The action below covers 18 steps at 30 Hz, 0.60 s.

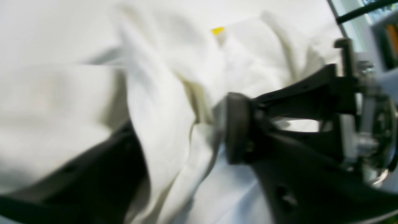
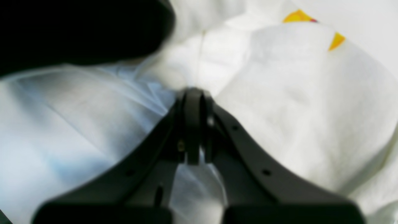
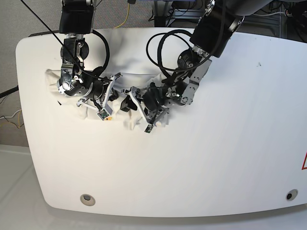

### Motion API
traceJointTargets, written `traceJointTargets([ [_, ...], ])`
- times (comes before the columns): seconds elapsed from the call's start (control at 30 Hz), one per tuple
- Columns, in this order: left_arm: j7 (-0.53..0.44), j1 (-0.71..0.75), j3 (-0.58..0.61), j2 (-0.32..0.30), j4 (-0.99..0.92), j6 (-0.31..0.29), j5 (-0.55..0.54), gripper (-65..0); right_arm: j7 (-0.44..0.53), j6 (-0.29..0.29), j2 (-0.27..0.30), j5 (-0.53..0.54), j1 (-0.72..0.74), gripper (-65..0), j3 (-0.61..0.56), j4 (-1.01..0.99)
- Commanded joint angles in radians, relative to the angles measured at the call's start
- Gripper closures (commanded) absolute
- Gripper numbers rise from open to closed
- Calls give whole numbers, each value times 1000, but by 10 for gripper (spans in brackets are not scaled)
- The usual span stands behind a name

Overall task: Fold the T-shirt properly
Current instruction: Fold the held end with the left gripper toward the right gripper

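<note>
The white T-shirt (image 3: 88, 114) lies crumpled at the table's far left, under both grippers. A bit of yellow print shows in the left wrist view (image 1: 217, 30) and in the right wrist view (image 2: 298, 16). My right gripper (image 2: 194, 124) is shut, pinching a fold of the T-shirt (image 2: 295, 109) at its tips; in the base view it (image 3: 106, 111) is on the left. My left gripper (image 1: 180, 130) stands open with a raised fold of the T-shirt (image 1: 161, 102) between its fingers; in the base view it (image 3: 144, 112) is just right of the other. Both wrist views are blurred.
The white table (image 3: 192, 167) stretches bare to the right and toward the front edge. Black cables (image 3: 158, 43) loop above the shirt. The table's left edge (image 3: 19, 96) is close to the cloth. Two round holes (image 3: 87, 199) sit near the front edge.
</note>
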Motion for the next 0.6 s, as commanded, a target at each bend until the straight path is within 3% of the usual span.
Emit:
traceJointTargets([
  [0.0,-16,-19,-2,-16,67,-5,-7,-381,-74,-5,10,-69,-9,-5,0,-8],
  [0.17,-16,-15,2,-32,145,-5,-9,-445,-74,-5,10,-69,-9,-5,0,-8],
  [0.57,-11,-21,3,-29,214,-5,-12,-454,-74,-6,10,-69,-9,-5,-1,-8],
])
